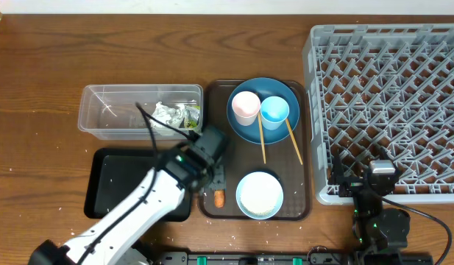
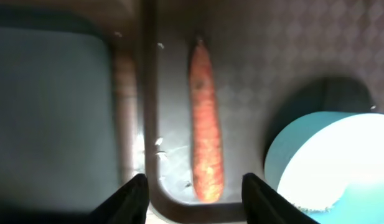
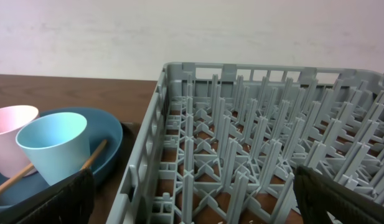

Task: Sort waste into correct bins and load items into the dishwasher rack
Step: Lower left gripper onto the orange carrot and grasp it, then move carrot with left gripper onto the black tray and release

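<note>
"Orange thing first: where is the carrot [image 1: 218, 198]?"

"I have it lying on the brown serving tray [image 1: 300, 184], in the near-left corner, just beside the bowl [image 1: 260, 195]. On my left wrist feed it runs lengthwise up the middle, thicker end nearest the fingers."

"And the left gripper [image 1: 216, 180]?"

"Half open and closing. Its jaws stand spread, one on either side of the carrot's thick end, and I see no contact with it. A few white rice grains [image 2: 159, 149] lie on the tray next to it."

"Right side?"

"The right gripper [image 3: 195, 199] is spread wide and holds nothing. It hangs at the near edge of the grey dishwasher rack [image 1: 388, 88], and the upright pegs fill most of my right wrist feed."

"Bins?"

"The clear tub [image 1: 101, 118] sits left of the serving tray, with the crumpled white-and-green wrapper [image 1: 174, 114] inside at its right end. The black tray [image 1: 116, 184] lies just in front of the tub, with part of it hidden under my left arm."

"Dishes?"

"The blue plate [image 1: 243, 131] is on the far half of the serving tray. The pink cup [image 1: 246, 107] and light-blue cup [image 1: 274, 110] stand upright on it, side by side. Whether they touch I cannot tell. Two wooden chopsticks [image 1: 262, 143] lie with their far ends on the plate and their near ends toward the bowl. The bowl is upright and shows white inside."
</note>
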{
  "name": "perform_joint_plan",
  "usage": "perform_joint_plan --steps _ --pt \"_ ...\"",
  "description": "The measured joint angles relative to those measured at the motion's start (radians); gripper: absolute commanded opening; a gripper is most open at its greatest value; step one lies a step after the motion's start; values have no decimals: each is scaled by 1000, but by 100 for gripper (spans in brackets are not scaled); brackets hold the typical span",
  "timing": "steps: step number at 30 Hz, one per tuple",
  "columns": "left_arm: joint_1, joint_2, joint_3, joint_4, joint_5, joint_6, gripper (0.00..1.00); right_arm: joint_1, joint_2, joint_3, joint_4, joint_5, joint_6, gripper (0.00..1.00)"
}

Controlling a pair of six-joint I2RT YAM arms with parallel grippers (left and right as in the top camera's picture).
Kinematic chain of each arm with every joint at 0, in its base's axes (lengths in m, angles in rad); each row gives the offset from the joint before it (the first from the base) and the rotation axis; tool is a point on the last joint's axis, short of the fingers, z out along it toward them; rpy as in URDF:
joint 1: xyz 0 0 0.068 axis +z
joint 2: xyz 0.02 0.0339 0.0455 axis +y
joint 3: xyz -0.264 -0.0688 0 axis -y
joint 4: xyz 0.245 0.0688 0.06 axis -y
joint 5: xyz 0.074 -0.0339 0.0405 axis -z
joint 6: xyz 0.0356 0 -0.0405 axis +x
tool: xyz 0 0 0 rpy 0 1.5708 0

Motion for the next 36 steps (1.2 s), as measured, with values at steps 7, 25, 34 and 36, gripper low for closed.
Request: perform_joint_plan --steps 7,25,34,36 --pt "-31 4 -94 165 6 -24 43 0 0 0 0 0 0 99" --pt "-31 222 -118 257 2 -73 22 0 0 0 0 0 0 99" --pt "-32 206 -118 250 40 -72 20 0 1 0 0 0 0 99" --pt "-34 175 -117 244 47 -71 19 0 1 0 0 0 0 99"
